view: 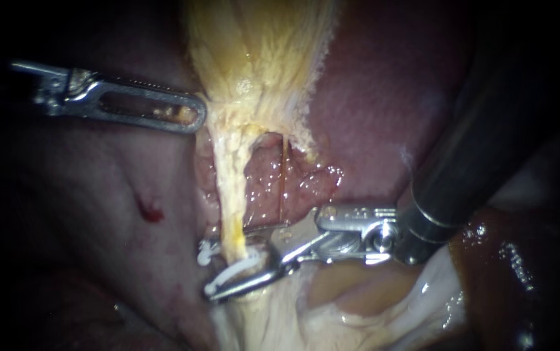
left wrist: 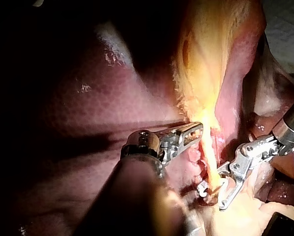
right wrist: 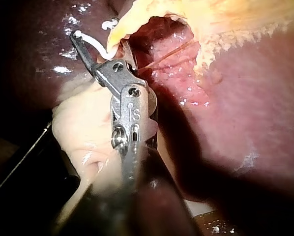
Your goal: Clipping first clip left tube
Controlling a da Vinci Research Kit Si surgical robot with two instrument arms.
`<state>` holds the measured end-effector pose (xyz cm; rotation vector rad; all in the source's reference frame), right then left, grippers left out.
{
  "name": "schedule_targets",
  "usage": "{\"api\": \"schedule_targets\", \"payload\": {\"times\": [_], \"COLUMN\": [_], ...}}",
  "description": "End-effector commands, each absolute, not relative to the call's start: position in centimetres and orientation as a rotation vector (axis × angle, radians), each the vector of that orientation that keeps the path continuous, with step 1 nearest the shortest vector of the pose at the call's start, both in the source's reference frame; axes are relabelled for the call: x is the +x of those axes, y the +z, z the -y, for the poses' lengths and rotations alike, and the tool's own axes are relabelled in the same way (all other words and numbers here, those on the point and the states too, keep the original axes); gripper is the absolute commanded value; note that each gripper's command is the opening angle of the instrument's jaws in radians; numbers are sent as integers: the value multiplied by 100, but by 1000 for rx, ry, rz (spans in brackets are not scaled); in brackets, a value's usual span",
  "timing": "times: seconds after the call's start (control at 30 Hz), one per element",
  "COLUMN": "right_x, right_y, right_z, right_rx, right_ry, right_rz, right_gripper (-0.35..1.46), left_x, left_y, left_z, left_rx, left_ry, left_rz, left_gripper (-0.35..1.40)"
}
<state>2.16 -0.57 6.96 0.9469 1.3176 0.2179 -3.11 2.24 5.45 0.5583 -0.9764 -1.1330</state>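
Note:
The left tube [view: 233, 195], a pale yellow strand, runs down from the gallbladder [view: 260, 52]. A thinner right tube [view: 284, 172] runs beside it over the liver bed. My right instrument [view: 225, 268] straddles the left tube low down, jaws apart on either side. A white clip [view: 236, 268] sits between those jaws, wrapped around the tube; it also shows as the clip [right wrist: 95, 45] at the right instrument [right wrist: 100, 39]. My left instrument [view: 192, 116], with slotted jaws lying together, grips the gallbladder's edge near its neck. It appears again as the left instrument [left wrist: 195, 132], with the right instrument [left wrist: 218, 192] nearby.
Dark red liver [view: 384, 84] lies all around. A small bleeding spot [view: 150, 211] marks the liver left of the tubes. Pale glistening tissue [view: 371, 305] lies under the right instrument's shaft [view: 462, 162].

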Motion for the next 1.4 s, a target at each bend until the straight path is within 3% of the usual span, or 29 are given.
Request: {"api": "schedule_targets", "payload": {"times": [0.03,0.6,1.4], "right_x": [215,207,206], "right_y": [693,664,665], "right_z": [57,55,53], "right_rx": [952,970,974], "right_ry": [212,207,212], "right_rz": [-1320,-1331,-1328], "right_gripper": [49,49,45], "left_x": [-311,-309,-308], "left_y": [546,547,547], "left_z": [-224,-225,-225], "left_rx": [559,559,559], "left_ry": [-1133,-1132,-1132], "left_rz": [976,976,976], "left_gripper": [-35,-35,-35]}}
